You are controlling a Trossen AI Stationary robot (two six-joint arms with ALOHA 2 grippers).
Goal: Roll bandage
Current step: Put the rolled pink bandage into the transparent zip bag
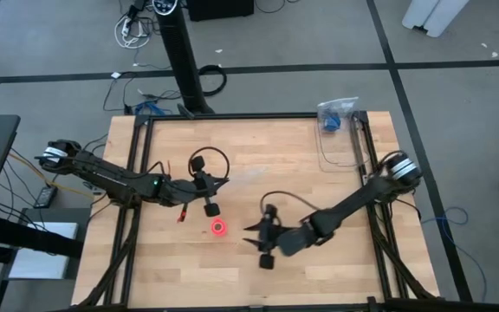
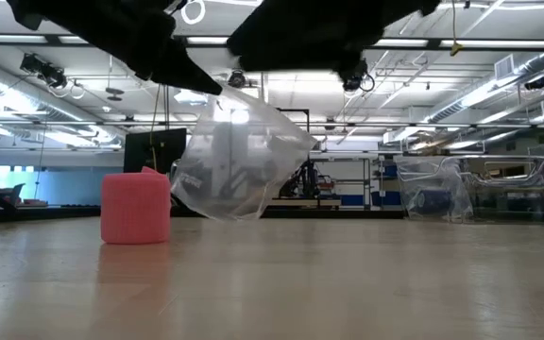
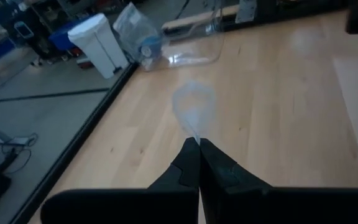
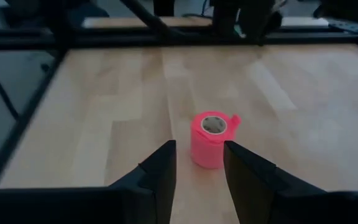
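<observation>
The bandage is a small bright pink roll (image 1: 219,227) standing on end on the wooden table, with a short loose tab at its top (image 4: 234,119). It also shows in the low view (image 2: 135,208). My right gripper (image 1: 249,234) is open and level just to the roll's right. In the right wrist view the roll (image 4: 207,142) stands just ahead of its two fingertips (image 4: 199,155), untouched. My left gripper (image 1: 224,183) is just beyond the roll, toward the far edge, and is shut on a clear wrinkly plastic bag (image 1: 248,177). My left gripper pinches the clear bag by a gathered corner (image 3: 195,135) between its two shut fingers. The bag (image 2: 239,165) hangs down and forward from the fingers. Whether its lower end touches the table I cannot tell.
A transparent plastic container (image 1: 336,147) stands at the table's far right, with a small bag holding something blue (image 1: 334,114) behind it. Black frame rails run along the table's left and right sides. Bare wood lies between the roll and the near edge.
</observation>
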